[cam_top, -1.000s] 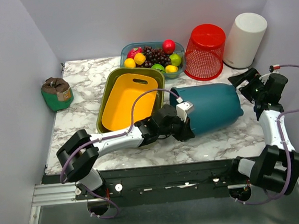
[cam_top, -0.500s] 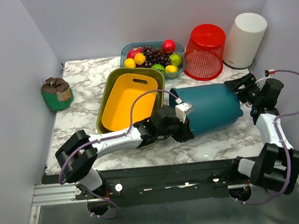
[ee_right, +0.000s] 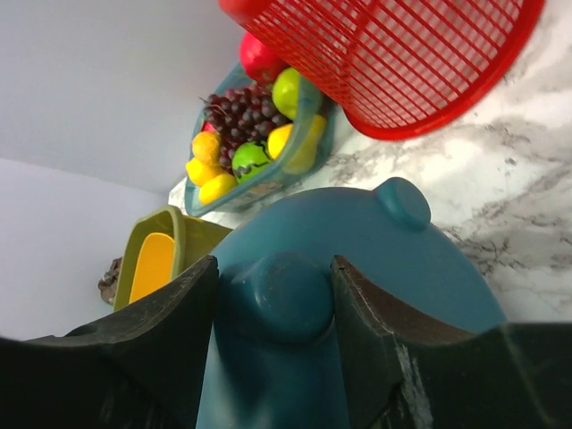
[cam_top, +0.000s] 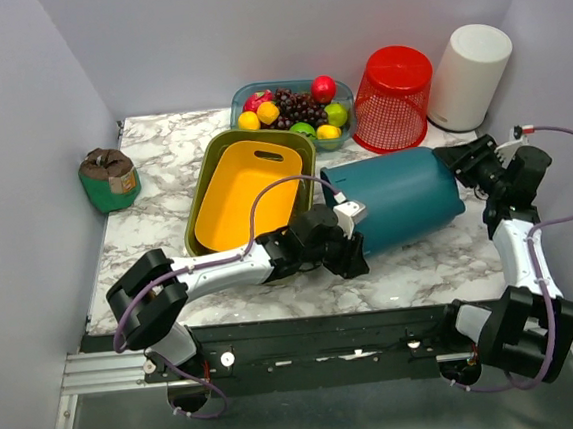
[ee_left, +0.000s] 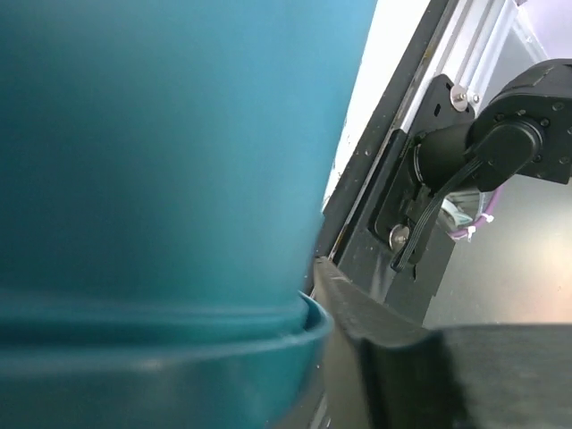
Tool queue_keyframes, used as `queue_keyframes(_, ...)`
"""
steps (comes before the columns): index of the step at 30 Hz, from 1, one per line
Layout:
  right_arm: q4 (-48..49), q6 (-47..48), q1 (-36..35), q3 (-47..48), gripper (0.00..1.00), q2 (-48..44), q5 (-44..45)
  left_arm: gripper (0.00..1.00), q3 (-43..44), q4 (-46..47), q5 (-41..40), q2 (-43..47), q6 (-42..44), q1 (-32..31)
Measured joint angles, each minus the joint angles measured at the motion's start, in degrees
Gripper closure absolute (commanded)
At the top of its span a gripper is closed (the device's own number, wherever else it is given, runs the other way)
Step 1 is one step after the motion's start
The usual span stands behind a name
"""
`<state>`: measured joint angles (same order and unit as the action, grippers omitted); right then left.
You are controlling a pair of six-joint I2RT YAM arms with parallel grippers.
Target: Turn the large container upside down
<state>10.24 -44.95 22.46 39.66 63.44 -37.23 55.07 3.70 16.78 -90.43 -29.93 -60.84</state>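
Mid-flip: the large teal container (cam_top: 401, 199) lies on its side, left claw (cam_top: 346, 237) gripping its rim, right claw (ee_right: 273, 295) clamped on a base foot; next, tip the base upward.

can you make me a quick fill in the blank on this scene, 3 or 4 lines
1. The teal container is lying on its ____.
2. The left gripper is at the container's ____ end.
3. The red basket stands ____ down on the table.
4. The yellow tub sits nested inside the ____ tub.

Missing words: side; open (rim); upside; green
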Motion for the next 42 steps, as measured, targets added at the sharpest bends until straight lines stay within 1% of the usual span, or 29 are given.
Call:
queue_keyframes(3,-0.1,0.1,0.0,1.7,0.59,-1.2,-0.2,0.41,0.0,-0.4,-0.4,0.0,0.0,0.0)
queue_keyframes(4,-0.4,0.5,-0.1,2.3,0.61,-1.8,-0.2,0.38,0.0,-0.6,-0.4,0.0,-0.1,0.0)
queue_keyframes(5,-0.9,0.9,-0.1,3.0,0.61,-2.4,-0.3,0.38,0.0,-1.0,-0.4,0.0,-0.1,0.0)
queue_keyframes(10,-5.6,5.2,-0.3,7.9,0.61,-6.6,0.5,0.38,2.8,-3.4,0.3,-3.6,-0.9,0.0)
queue_keyframes(15,-10.1,9.7,-0.5,12.9,0.62,-10.0,2.0,0.37,10.1,-3.8,2.6,-12.6,-2.8,0.2)
queue_keyframes(19,-13.5,12.1,-2.5,14.4,0.61,-11.4,2.1,0.37,15.7,-3.4,4.5,-18.0,-3.8,0.2)
queue_keyframes(21,-14.6,12.2,-3.8,14.5,0.61,-11.8,2.1,0.37,17.8,-2.7,5.2,-19.0,-4.4,0.2)
queue_keyframes(24,-16.9,13.2,-4.7,14.3,0.58,-11.6,2.0,0.37,18.9,-0.3,5.8,-19.0,-5.3,0.2)
queue_keyframes(27,-18.2,14.2,-4.8,12.1,0.52,-11.4,2.9,0.37,18.4,0.3,5.9,-18.9,-5.9,0.5)
queue_keyframes(31,-19.0,15.1,-4.8,9.7,0.42,-12.5,4.4,0.37,15.5,-0.2,5.0,-17.9,-6.1,0.9)
queue_keyframes(33,-19.5,15.5,-4.8,9.7,0.41,-13.1,4.5,0.37,14.3,-0.9,4.2,-16.7,-6.0,0.9)
queue_keyframes(34,-19.8,15.7,-4.8,9.9,0.36,-13.3,4.6,0.37,13.8,-1.4,3.6,-15.7,-5.8,1.0)
queue_keyframes(36,-21.0,16.1,-4.8,10.6,0.30,-13.5,4.7,0.36,13.2,-2.6,2.6,-13.2,-5.4,1.2)
queue_keyframes(37,-21.7,16.4,-4.8,11.3,0.24,-13.6,4.7,0.34,13.1,-3.0,2.0,-11.9,-5.2,1.2)
queue_keyframes(39,-23.2,16.8,-4.8,13.0,0.17,-14.4,4.6,0.31,12.8,-3.2,0.9,-9.2,-4.9,1.2)
queue_keyframes(40,-23.6,17.2,-4.8,13.8,0.11,-15.1,4.4,0.31,12.5,-3.3,0.3,-7.3,-4.6,1.3)
queue_keyframes(42,-23.9,17.6,-4.8,15.2,0.07,-16.9,3.0,0.30,12.1,-3.3,-1.3,-3.7,-3.6,1.2)
